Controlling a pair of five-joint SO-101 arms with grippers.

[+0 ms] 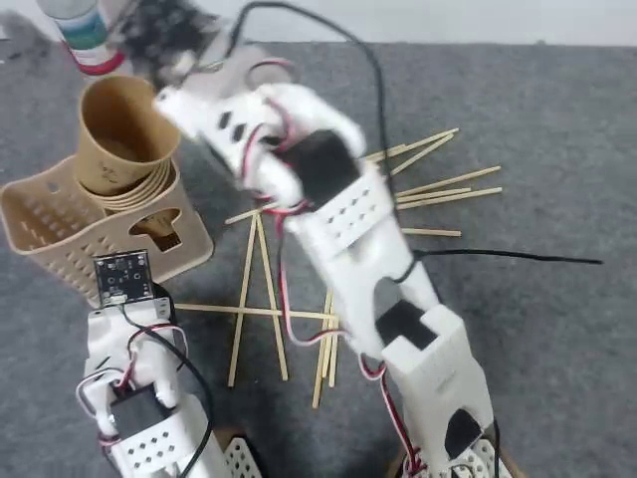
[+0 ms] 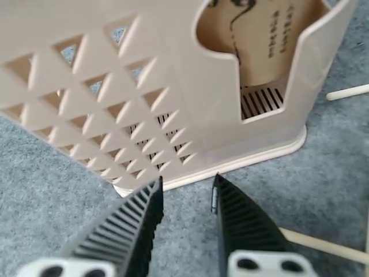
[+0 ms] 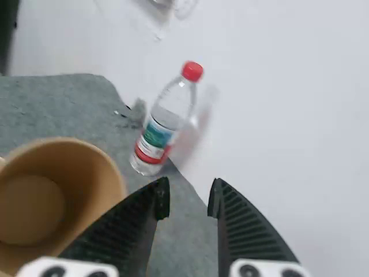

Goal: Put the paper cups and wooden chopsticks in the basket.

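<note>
Several paper cups (image 1: 119, 139) sit nested in one stack inside the beige basket (image 1: 55, 249), at one end of it. Many wooden chopsticks (image 1: 271, 294) lie scattered on the grey mat (image 1: 537, 110) beside the basket, some under the right arm. The left claw (image 2: 185, 190) hangs just outside the basket's latticed wall, fingers slightly apart, holding nothing. The right claw (image 3: 187, 193) is near the top cup's rim, fingers also slightly apart and empty. A water bottle (image 3: 164, 121) stands beyond the cups.
</note>
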